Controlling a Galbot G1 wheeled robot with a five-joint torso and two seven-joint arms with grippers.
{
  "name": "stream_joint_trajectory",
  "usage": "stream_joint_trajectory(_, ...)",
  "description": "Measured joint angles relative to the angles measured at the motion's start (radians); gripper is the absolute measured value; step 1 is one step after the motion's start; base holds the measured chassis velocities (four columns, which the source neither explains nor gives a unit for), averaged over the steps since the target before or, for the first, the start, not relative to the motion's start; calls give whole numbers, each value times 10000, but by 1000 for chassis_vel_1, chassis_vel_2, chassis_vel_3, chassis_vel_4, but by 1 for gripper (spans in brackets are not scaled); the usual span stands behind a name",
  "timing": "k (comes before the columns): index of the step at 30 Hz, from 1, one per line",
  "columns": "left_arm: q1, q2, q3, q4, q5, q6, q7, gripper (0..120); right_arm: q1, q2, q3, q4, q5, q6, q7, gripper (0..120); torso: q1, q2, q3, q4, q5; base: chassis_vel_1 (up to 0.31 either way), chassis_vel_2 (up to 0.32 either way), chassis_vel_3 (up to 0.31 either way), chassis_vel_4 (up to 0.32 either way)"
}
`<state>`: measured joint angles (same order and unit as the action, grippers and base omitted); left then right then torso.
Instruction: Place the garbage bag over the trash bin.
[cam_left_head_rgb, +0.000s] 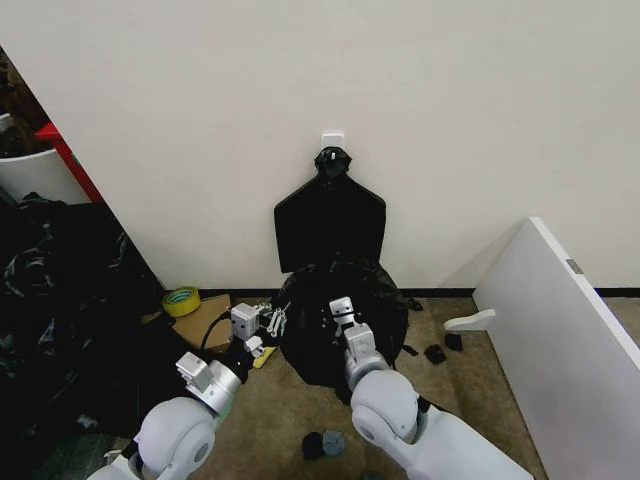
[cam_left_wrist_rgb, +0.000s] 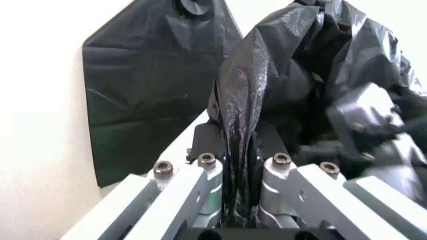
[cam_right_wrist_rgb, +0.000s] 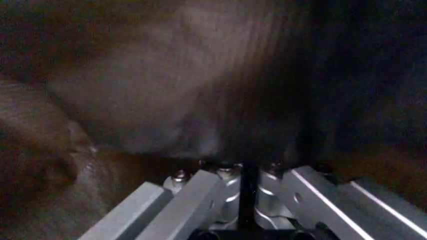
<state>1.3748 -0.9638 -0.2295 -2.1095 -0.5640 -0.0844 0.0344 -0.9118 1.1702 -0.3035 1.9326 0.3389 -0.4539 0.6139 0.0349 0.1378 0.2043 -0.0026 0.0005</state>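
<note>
Left wrist view alone shows left gripper (cam_left_wrist_rgb: 239, 165) pinching garbage bag (cam_left_wrist_rgb: 280, 85).

A roll of yellow-green tape (cam_left_head_rgb: 181, 300) lies on a cardboard piece (cam_left_head_rgb: 203, 322) by the wall's base. A white panel (cam_left_head_rgb: 560, 340) leans at the floor's right side.

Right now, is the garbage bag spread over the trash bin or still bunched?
Spread: the garbage bag drapes as a wide black mound and no white shows. The left end effector pinches a fold.
</note>
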Motion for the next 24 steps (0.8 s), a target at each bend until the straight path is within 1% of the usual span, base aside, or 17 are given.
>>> stream_joint_trajectory(3, 53, -29, 21, -79, -67, 80, -11, 5, 440, 106, -122, -529, -556, -136, 149, 0, 0, 0, 0, 0, 0, 0, 0, 0, 0)
stream_joint_trajectory(5, 66, -39, 27, -108, -89, 102, -13, 5, 549, 142, -151, -639, -552, -302, 271, 0, 0, 0, 0, 0, 0, 0, 0, 0, 0)
stream_joint_trajectory(7, 93, -61, 33, -180, -134, 151, -23, 5, 779, 232, -185, -849, -348, -755, 652, 0, 0, 0, 1, 0, -1, 0, 0, 0, 0)
stream_joint_trajectory(12, 181, -78, 30, -336, -258, 250, -34, 5, 1124, 342, -128, -1369, -191, -1148, 1068, 0, 0, 0, 1, 0, 0, 0, 0, 0, 0)
stream_joint_trajectory(17, 249, -92, 21, -382, -253, 270, -34, 5, 1208, 381, -22, -1473, 99, -1449, 1326, 0, 0, 0, 1, 0, 0, 0, 0, 0, 0)
stream_joint_trajectory(19, 256, -100, 21, -386, -242, 275, -31, 5, 1228, 386, 35, -1470, 497, -1639, 1490, 0, 0, 0, 1, 0, 0, 0, 0, 0, 0)
stream_joint_trajectory(24, 231, -101, 18, -367, -236, 285, -26, 5, 1096, 365, 143, -1240, 653, -1495, 1518, 0, 0, 0, 1, 0, 0, 0, 0, 0, 0)
